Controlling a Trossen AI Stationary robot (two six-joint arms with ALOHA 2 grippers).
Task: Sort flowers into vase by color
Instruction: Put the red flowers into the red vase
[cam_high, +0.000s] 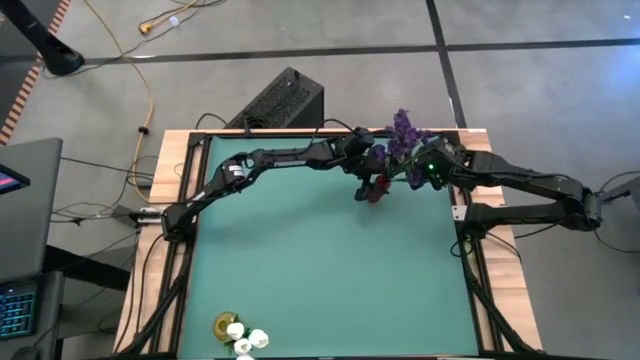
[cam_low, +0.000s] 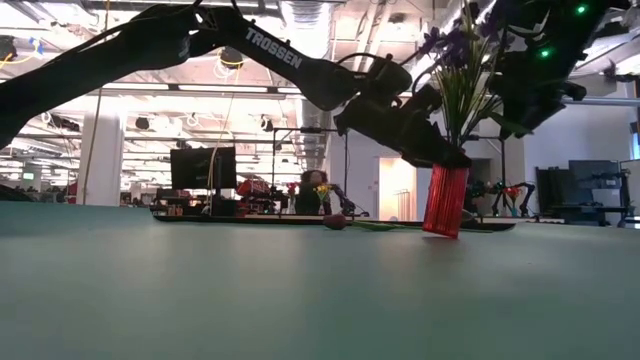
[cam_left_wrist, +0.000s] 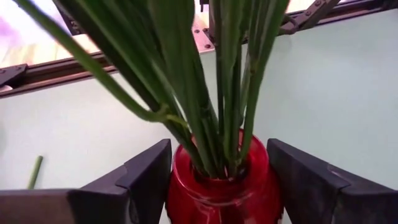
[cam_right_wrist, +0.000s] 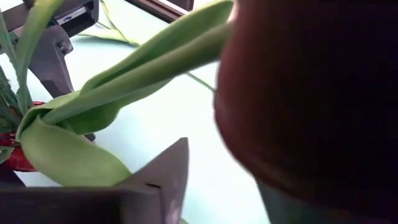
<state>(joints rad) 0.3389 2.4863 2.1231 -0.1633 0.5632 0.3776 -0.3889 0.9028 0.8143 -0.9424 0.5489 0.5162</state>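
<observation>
Bracketing the red vase (cam_left_wrist: 222, 186) with my left claw (cam_left_wrist: 219, 186), I have one dark finger (cam_left_wrist: 146, 177) on each side of its neck; whether the pads press the glass or stand just off it I cannot tell. Green stems (cam_left_wrist: 205, 93) rise in a tight bunch out of the vase mouth. On the table beside my finger lies a short piece of another green stem (cam_left_wrist: 35, 172).

My right claw (cam_right_wrist: 186, 186) is near the same vase, up among the purple sprigs (cam_high: 405, 135). A dark red tulip bud (cam_right_wrist: 305, 99) fills much of its view, with a green leaf (cam_right_wrist: 124, 87) curling away beneath it; I cannot tell whether this claw grasps the bud's stem or stands released.

Seen from table height, the red vase (cam_low: 446, 202) stands upright near the far edge of the green table (cam_high: 320, 270), with one dark red bud (cam_low: 335, 221) lying flat on the mat just beside it. From above, both arms meet at the far right of the table. Well apart, at the near edge, white tulip heads (cam_high: 247, 340) sit by a yellowish vase (cam_high: 224, 325).
</observation>
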